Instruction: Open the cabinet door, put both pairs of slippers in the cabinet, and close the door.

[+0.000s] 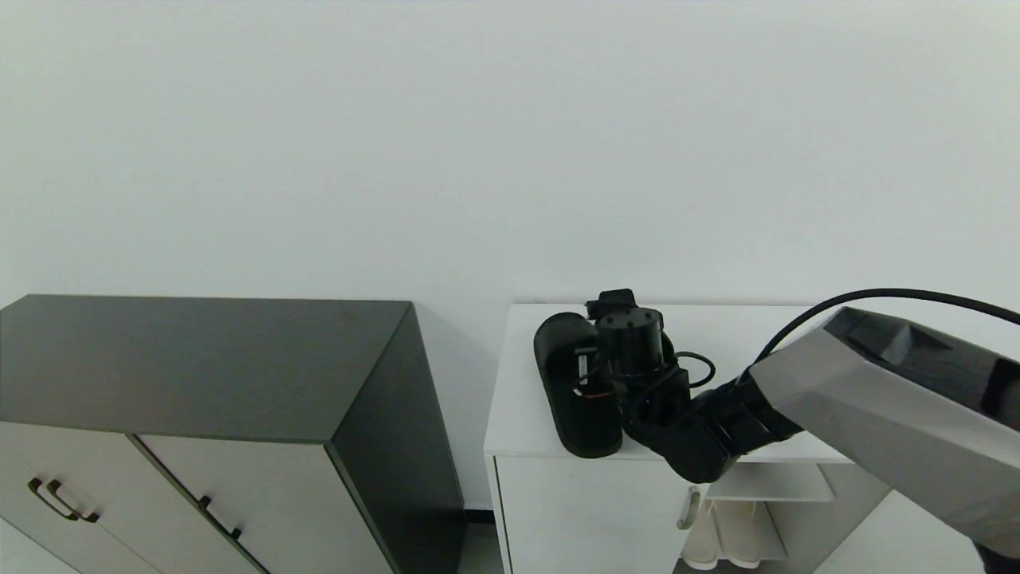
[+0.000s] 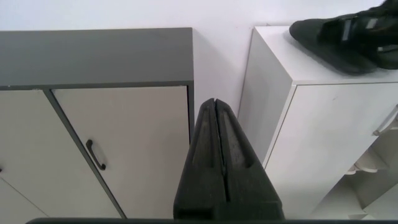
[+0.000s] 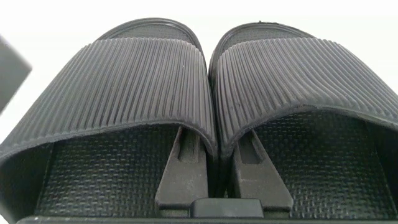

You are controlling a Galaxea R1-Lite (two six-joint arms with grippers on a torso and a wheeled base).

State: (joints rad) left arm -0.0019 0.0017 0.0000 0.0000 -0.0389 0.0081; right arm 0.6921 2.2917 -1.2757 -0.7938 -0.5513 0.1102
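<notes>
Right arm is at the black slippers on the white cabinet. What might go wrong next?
1. The right gripper pinches only the touching inner walls of the black slippers, one finger in each; either might slide free when lifted.
2. The pair lies at the front edge of the white cabinet; a nudge may tip it off.
3. Inside, white slippers already sit on a shelf; the black pair could bump them.

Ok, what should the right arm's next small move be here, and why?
Probably lift the black slippers straight up off the top of the white cabinet. The right end effector has one finger in each slipper, clamping the inner walls together, so the pair looks held. The white slippers already sit inside the cabinet below, behind its open door.
</notes>
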